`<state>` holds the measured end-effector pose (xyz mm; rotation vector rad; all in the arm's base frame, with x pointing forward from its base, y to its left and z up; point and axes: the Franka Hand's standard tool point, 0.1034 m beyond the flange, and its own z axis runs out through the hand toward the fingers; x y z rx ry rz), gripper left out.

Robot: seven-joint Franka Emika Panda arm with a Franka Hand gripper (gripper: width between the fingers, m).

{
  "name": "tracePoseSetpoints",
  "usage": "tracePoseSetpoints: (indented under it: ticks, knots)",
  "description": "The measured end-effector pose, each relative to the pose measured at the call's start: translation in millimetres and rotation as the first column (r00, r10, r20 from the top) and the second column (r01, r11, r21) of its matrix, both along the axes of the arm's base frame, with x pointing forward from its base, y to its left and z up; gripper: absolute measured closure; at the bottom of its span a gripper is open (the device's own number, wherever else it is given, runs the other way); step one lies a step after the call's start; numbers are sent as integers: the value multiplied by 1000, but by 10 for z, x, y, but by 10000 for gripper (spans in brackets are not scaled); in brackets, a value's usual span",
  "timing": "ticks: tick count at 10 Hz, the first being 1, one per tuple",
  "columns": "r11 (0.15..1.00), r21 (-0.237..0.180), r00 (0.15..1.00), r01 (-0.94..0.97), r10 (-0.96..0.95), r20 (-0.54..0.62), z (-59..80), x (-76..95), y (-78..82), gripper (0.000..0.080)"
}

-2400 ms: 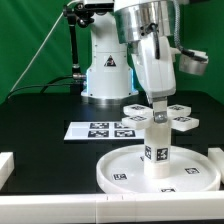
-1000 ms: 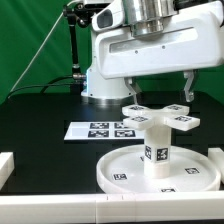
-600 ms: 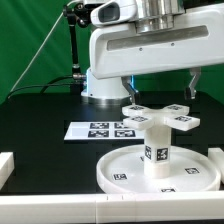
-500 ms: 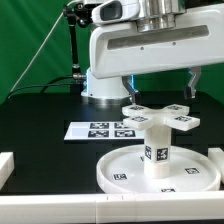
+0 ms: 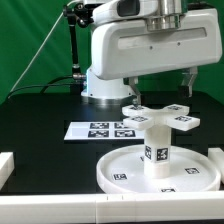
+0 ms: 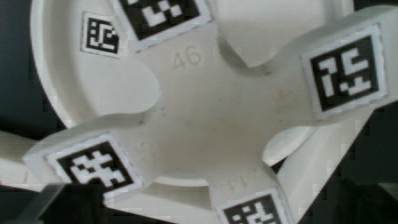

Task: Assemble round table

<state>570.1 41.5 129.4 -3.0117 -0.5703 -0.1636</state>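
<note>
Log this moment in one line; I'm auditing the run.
stage: foot seated on leg | leg: upright in disc | gripper: raised above foot, empty, jaws open

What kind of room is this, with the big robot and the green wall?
Probably a robot test lab. A white robot arm stands on a black table before a green curtain, and the white table parts wear black-and-white square tags for cameras.
</note>
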Motion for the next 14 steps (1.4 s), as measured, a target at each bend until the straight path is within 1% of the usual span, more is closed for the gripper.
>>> tracePoseSetpoints:
  ticks: [1, 2, 3, 4, 5, 6, 7, 8, 9, 10, 11, 12, 13, 14]
  knots:
    - [974, -25, 975, -224, 224, -4, -23, -12, -62, 150]
    - [942, -40, 943, -332, 332, 3, -21, -2, -79, 150]
    - [882, -63, 884, -467, 468, -9, -25, -16, -54, 150]
    - [811, -84, 815, -579, 579, -27, -16, -21, 4, 150]
    - [804, -87, 808, -588, 588, -22, 8, -2, -7, 150]
    - [788, -95, 793, -608, 609, -22, 19, 13, -88, 150]
    - [763, -98, 768, -639, 640, -26, 7, 5, -94, 150]
    - [719, -106, 725, -687, 688, -31, 4, 4, -101, 150]
    - [645, -116, 652, -756, 757, -38, 0, 0, -113, 150]
    - [553, -124, 561, -824, 826, -49, -10, -12, -109, 150]
    - [511, -130, 521, -850, 852, -59, -12, -16, -83, 150]
    - [433, -137, 445, -891, 892, -75, -21, -22, -83, 150]
    - [377, -137, 390, -916, 917, -85, -47, -31, -84, 150]
    - [393, -133, 405, -910, 910, -85, -70, -41, -70, 150]
